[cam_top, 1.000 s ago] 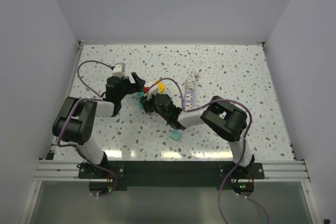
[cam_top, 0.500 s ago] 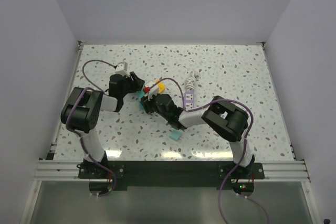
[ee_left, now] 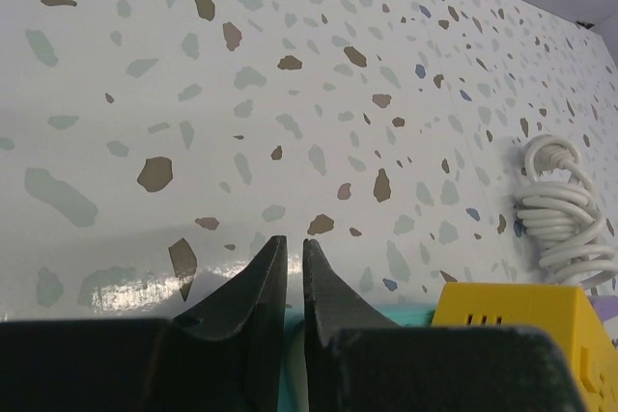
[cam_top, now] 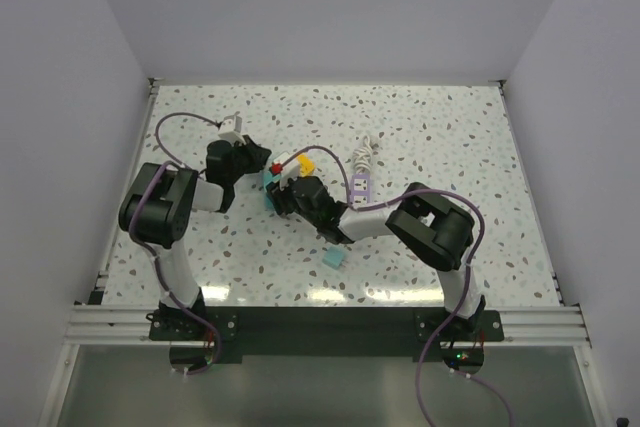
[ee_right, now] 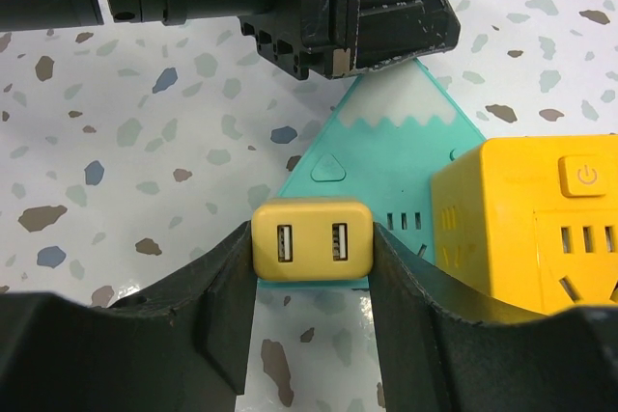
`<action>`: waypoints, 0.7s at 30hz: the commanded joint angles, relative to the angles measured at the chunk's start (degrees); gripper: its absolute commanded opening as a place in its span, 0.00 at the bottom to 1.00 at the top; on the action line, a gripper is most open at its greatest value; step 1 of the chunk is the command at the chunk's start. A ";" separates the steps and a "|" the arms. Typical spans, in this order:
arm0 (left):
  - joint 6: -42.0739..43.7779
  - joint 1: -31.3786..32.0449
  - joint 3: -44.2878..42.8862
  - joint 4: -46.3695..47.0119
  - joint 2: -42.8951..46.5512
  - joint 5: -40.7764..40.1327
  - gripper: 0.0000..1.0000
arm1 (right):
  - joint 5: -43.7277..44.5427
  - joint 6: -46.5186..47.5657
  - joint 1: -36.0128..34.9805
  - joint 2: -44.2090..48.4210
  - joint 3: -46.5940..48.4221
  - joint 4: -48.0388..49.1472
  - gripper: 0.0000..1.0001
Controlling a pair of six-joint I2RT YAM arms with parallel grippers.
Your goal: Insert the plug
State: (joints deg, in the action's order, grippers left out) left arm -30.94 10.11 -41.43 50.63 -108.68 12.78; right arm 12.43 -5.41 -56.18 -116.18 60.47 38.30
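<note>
One step is done: your right gripper (ee_right: 311,248) clamps the yellow plug (ee_right: 311,238) between its jaws; insertion remains, with the teal socket block (ee_right: 391,166) just ahead of them and the plug not yet seated. Your left gripper (ee_left: 294,248), spread wide a second ago, has closed to a slit at that block's far tip (pinching it or not, I cannot tell).

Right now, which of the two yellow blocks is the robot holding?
The small USB block, clamped in the right tool; the big block with the power button stands ungripped.
</note>
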 commanded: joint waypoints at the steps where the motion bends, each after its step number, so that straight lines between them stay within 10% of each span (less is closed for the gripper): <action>1: 0.53 0.00 -0.14 -0.80 -2.93 2.60 0.15 | -1.44 -1.27 0.37 -4.84 -1.06 -20.11 0.00; 21: 0.26 0.17 2.67 3.16 -5.22 4.89 0.08 | -1.26 -2.94 1.16 -9.15 6.86 -31.27 0.00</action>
State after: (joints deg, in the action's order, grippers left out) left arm -30.92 9.43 -41.30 58.43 -112.22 14.35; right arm 12.75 -6.90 -55.70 -117.91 69.43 25.41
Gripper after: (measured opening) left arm 0.103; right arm 0.482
